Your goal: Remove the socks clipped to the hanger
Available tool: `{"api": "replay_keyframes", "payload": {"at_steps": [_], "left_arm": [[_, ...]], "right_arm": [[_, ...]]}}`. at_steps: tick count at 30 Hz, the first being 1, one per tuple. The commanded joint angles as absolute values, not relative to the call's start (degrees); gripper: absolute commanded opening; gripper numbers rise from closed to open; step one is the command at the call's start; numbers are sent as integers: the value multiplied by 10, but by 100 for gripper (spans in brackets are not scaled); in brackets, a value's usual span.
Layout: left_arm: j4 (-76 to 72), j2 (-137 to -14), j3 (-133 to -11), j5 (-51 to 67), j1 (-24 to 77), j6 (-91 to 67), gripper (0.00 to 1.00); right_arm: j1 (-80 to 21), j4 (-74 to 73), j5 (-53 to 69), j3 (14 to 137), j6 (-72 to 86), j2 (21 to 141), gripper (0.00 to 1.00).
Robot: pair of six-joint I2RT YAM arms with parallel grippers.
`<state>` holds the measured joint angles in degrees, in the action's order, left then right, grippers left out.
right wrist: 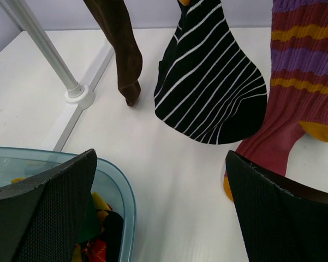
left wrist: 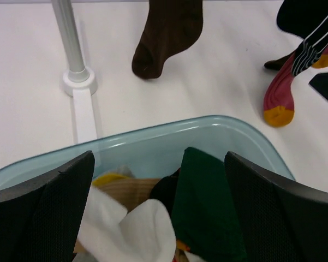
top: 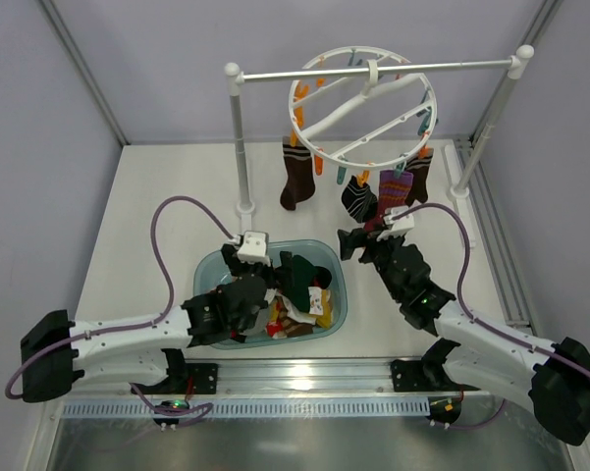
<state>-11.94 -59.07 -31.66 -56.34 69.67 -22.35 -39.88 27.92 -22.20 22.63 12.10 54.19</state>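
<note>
- The left gripper (left wrist: 158, 158) has its fingers spread wide with nothing between them. Directly beneath it is a pale teal bin (left wrist: 207, 124) holding a white sock (left wrist: 136, 229) and a dark green fabric piece (left wrist: 204, 202) among other cloth.
- The right gripper (right wrist: 161, 155) is likewise spread wide and holds nothing. It hangs over the bare table (right wrist: 169, 207), with a corner of the bin below its left finger.
- Just ahead of the right gripper hangs a black sock with thin white stripes (right wrist: 213, 93). Beside that, ahead and to the right of the fingers, is a purple-red striped sock with an orange toe (right wrist: 300, 76).
- Further ahead and to the left of the right gripper hangs a dark brown sock (right wrist: 125, 54). It is also straight ahead of the left gripper, beyond the bin, and near the foot of the white rail stand (right wrist: 41, 43).
- Above and beyond both grippers, the hanger (top: 348, 106) hangs by its hook from the stand's rail. These three are clipped under its rim, and another dark sock (top: 419, 177) hangs at its far right side.
</note>
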Motion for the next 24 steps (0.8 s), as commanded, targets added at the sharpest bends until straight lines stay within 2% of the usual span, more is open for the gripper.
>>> {"api": "replay_keyframes", "payload": {"at_steps": [1,3,11,16,24], "left_arm": [[-172,-617,-360,-446,640,-181,100],[-161,-642,-373,-385,621,-196,100],[-220,-732,-406,-409,614,-165,99],[-285,-821,-466,-283,542,-141,100],[-406,-962,-555,-357,490,-113,100]], "right_arm": [[-396,320,-214,215,105,523,100],[-396,319,-214,212,101,516,100],[-396,329,-231,197,97,504,100],[-397,359,-229,172,89,484,100],[-396,374,-225,134,73,425,100]]}}
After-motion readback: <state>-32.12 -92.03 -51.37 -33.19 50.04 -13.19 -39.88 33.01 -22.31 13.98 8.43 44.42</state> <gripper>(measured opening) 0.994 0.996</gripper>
